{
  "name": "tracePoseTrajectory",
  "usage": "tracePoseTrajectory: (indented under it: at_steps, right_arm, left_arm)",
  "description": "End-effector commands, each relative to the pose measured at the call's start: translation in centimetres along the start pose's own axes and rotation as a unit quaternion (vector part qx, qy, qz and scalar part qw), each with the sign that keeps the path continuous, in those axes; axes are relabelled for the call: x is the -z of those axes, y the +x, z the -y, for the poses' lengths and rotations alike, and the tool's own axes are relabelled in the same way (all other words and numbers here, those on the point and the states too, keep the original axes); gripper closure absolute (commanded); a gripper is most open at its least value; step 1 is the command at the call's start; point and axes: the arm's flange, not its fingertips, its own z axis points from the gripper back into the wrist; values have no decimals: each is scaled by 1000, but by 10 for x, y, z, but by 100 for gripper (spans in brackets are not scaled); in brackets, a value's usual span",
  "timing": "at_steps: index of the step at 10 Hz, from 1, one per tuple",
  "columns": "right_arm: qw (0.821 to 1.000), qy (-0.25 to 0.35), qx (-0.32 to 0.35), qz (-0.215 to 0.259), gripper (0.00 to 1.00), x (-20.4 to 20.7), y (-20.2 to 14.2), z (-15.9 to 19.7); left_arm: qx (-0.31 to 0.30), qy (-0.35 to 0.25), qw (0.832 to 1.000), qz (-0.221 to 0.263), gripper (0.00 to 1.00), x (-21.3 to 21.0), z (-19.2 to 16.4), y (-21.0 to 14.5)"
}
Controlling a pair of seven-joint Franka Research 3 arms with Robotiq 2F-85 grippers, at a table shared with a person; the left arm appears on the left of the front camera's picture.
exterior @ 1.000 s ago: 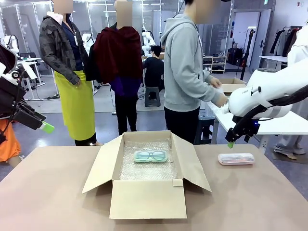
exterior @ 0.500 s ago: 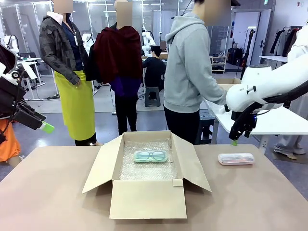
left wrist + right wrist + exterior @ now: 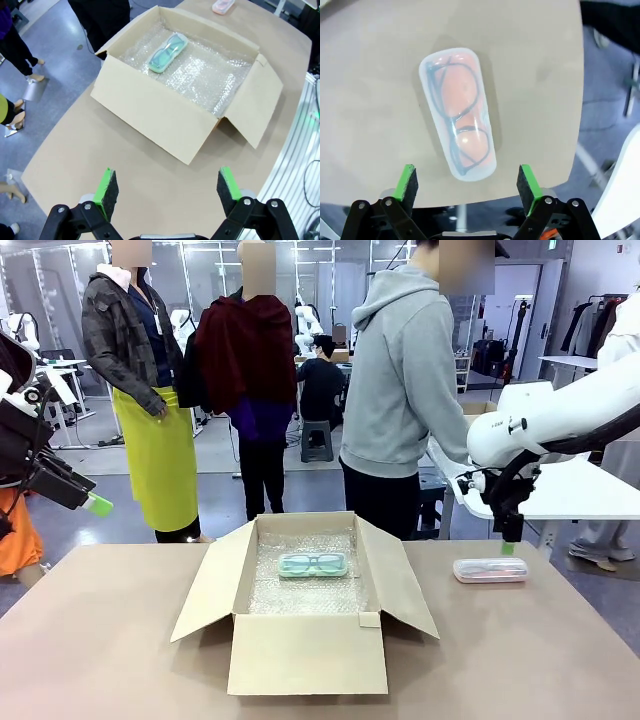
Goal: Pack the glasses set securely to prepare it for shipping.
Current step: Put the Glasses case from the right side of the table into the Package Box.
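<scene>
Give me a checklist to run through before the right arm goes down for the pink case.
1. Right gripper open: ok, the pads stand wide apart.
2. Gripper lined up: ok, it hangs above the pink case, pads either side of its narrow width.
3. Pink case free: ok, it lies flat on the table with nothing touching it.
4. Pink case latched shut: cannot tell.
5. Box ready: ok, the flaps are open and bare bubble wrap lies in front of the green case.
6. Left gripper out of the way: ok, it is open and off to the box's side.
</scene>
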Motion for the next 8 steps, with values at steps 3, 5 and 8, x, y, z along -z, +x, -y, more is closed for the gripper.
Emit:
tracePoseTrajectory:
  at_steps: [3, 5, 8]
  right_arm:
    - [999, -8, -29, 15, 0, 16, 2, 7]
    - [1000, -11, -14, 22, 0, 32, 6, 7]
    - [1000, -7, -20, 23, 0, 53, 9, 8]
  left_arm:
    - [2, -5, 1000, 7, 0, -2, -1, 0]
    - [2, -5, 1000, 7, 0, -2, -1, 0]
    - [2, -5, 1000, 7, 0, -2, -1, 0]
